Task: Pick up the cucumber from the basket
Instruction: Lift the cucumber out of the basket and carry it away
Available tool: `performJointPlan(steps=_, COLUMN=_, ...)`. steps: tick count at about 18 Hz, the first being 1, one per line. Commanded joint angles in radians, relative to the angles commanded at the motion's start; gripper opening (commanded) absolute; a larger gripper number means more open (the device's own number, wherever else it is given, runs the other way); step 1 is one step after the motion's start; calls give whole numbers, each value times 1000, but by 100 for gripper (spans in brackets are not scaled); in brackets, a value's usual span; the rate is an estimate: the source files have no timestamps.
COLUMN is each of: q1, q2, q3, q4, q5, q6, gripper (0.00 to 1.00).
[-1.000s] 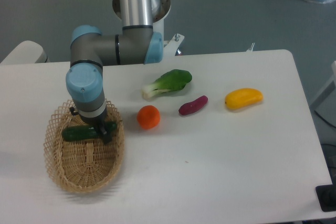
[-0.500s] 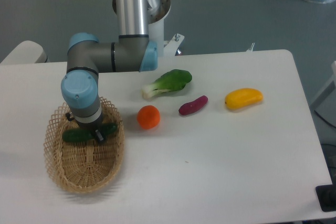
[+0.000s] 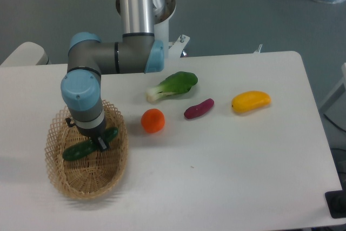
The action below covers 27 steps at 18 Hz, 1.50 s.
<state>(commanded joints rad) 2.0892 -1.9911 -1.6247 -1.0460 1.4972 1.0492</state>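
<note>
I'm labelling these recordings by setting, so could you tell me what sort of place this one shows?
Probably a robotics lab or test bench, not a kitchen: an industrial arm mounted behind a plain white table, grey floor, and produce laid out like props around a wicker basket.

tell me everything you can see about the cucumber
The cucumber is dark green, smooth and elongated, slightly curved. It lies tilted inside the woven tan basket, its left end lower near the left rim and its right end higher toward the right rim, spanning most of the basket's width. The hand sits over its right half and hides part of it; a dark finger shows against it there. Whether the fingers are clamped on it cannot be told from this view.
</note>
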Motion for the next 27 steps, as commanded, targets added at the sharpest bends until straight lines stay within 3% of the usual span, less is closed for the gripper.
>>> performJointPlan(steps=5, q1=58, q2=-20, q3=104, q4=-83, q5=3, q6=24, gripper=29)
performJointPlan(steps=8, q1=104, q2=-47, q3=158, q4=-130, q5=2, q6=121, gripper=29)
performJointPlan(steps=12, q1=187, q2=-107, q3=233, q4=-143, q5=2, q6=187, gripper=29)
performJointPlan(steps=20, q1=362, q2=-155, q3=287, q4=-143, q5=-3, q6=435, gripper=28)
performJointPlan(steps=23, q1=400, q2=-210, q3=364, q4=-149, q5=5, q6=469, gripper=28)
performJointPlan(steps=27, q1=451, q2=-267, q3=463, q4=-213, q5=-2, q6=535, gripper=28)
